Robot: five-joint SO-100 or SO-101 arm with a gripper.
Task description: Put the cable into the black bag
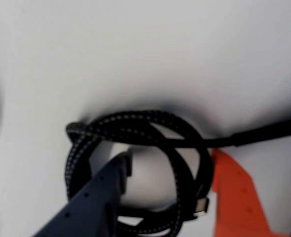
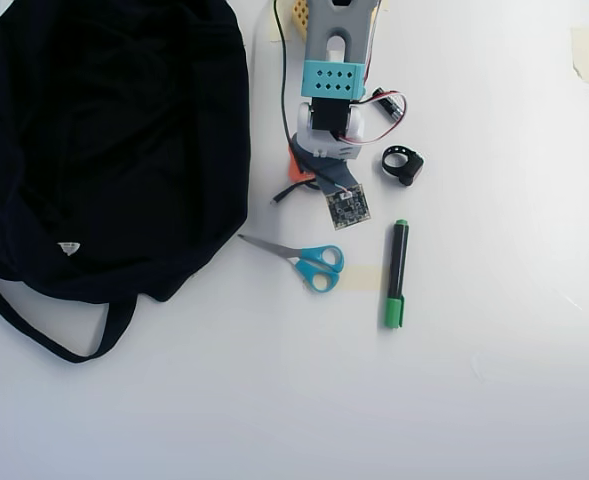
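A black braided cable [image 1: 135, 123] lies coiled on the white table, its metal plug at the lower right of the coil. My gripper [image 1: 170, 160] is open and low over it. The dark blue finger [image 1: 113, 177] stands inside the coil. The orange finger [image 1: 229, 187] stands just outside the coil's right side, so that side lies between the jaws. In the overhead view the arm hides most of the cable; only a short tail [image 2: 282, 194] and a bit of the orange finger [image 2: 296, 168] show. The black bag [image 2: 114, 140] lies at the left, slumped on the table.
Blue-handled scissors [image 2: 309, 262] lie just below the arm in the overhead view. A green and black marker [image 2: 397, 273] lies to their right. A small black ring-shaped object [image 2: 402, 163] sits right of the arm. The bag's strap [image 2: 44, 335] trails out at lower left.
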